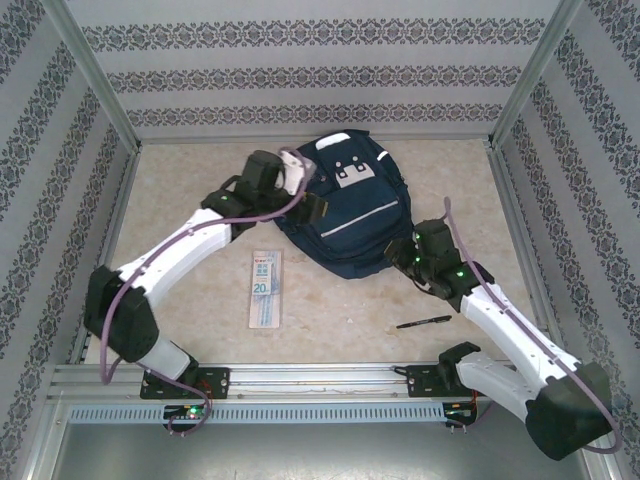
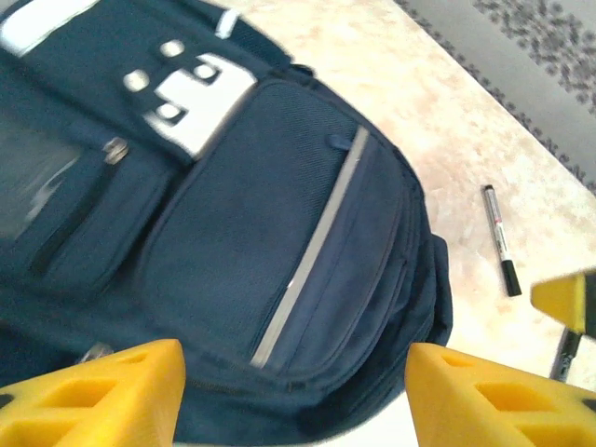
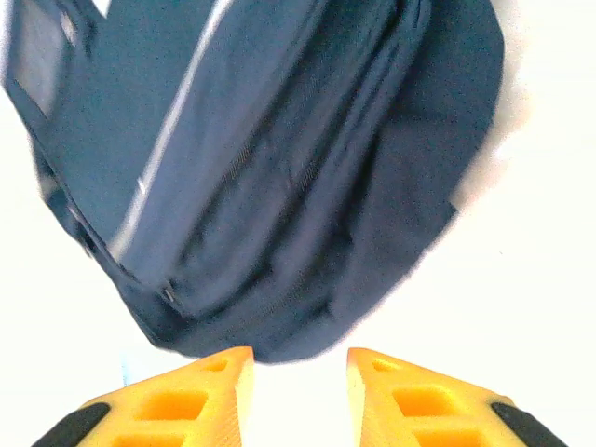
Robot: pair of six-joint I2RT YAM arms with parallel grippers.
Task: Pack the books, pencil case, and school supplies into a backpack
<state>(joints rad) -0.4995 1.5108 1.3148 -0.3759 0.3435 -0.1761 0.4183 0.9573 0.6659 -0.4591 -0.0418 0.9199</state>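
Backpack (image 1: pixel 345 215): soft navy fabric, lying mid-surface (image 1: pixel 180 190). Likely floppy and prone to sag; best taken at the zip edge. Left pincer (image 2: pixel 296 368) spread wide, empty, above it. Right pincer (image 3: pixel 300 368) narrowly parted, empty, at its near edge.

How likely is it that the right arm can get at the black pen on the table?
Probably yes: the pen lies on bare table beside that arm, apart from the backpack, with nothing covering it, and the right gripper stands open nearby.
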